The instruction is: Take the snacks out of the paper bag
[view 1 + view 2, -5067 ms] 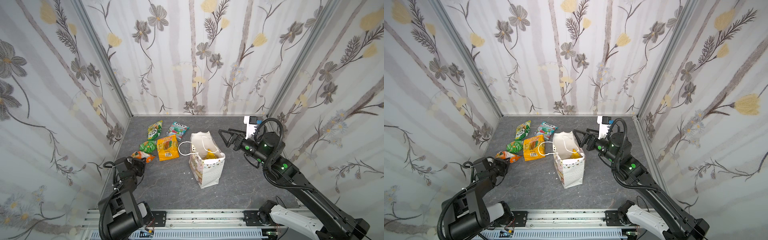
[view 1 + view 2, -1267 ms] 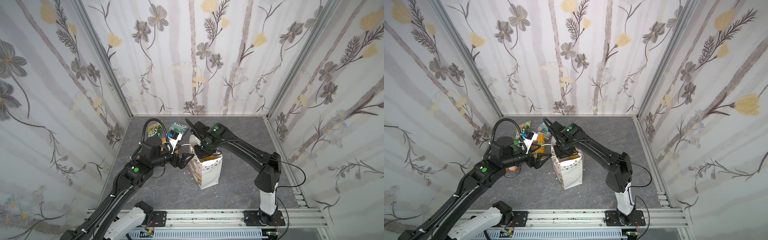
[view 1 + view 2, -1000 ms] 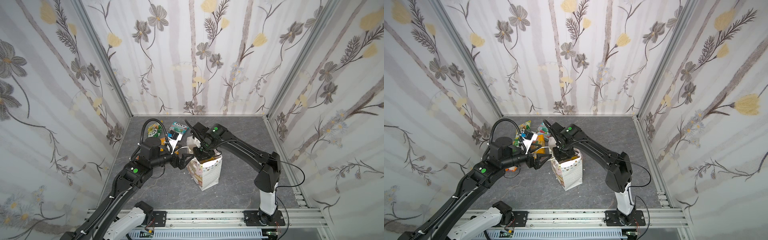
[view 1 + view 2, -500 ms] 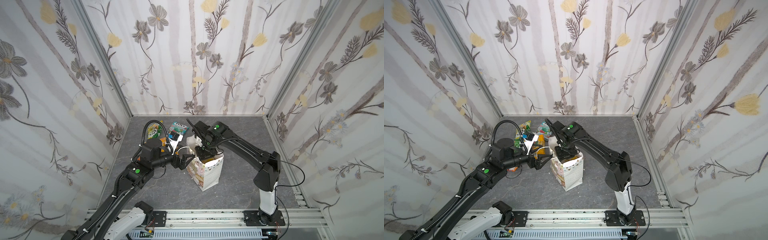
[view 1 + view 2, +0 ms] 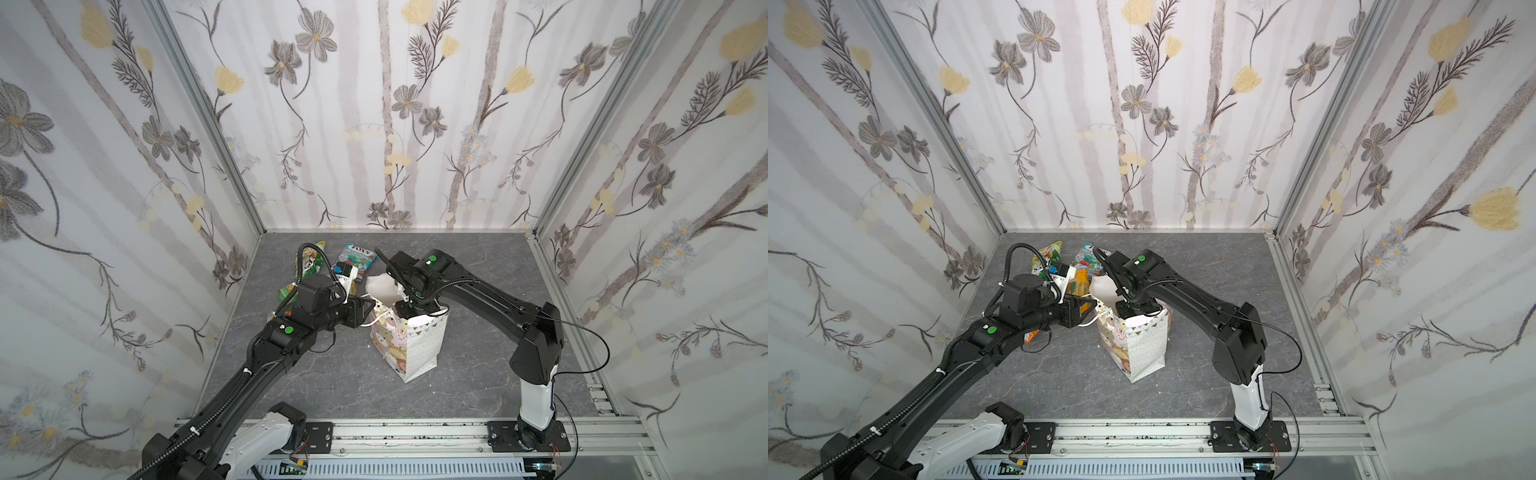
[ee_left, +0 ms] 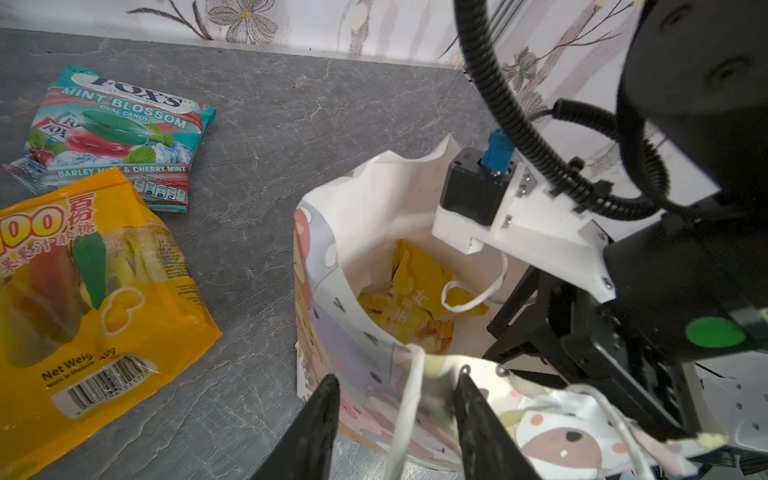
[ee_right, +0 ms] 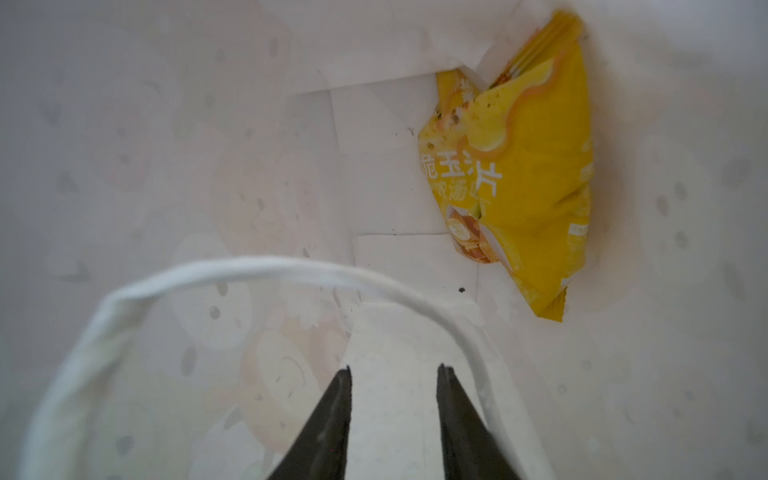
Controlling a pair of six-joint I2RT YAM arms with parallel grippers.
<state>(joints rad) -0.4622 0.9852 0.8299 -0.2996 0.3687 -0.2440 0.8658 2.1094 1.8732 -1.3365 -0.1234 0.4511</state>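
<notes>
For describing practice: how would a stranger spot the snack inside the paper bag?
Start at the white paper bag with pastel animals, mid-table. Look into its open mouth: a yellow pouch with white characters lies at the bottom. It is the only snack inside; the other packets lie outside on the table.

Grey marbled tabletop (image 5: 353, 386), floral walls (image 5: 374, 104), metal rail (image 5: 415, 432)
</notes>
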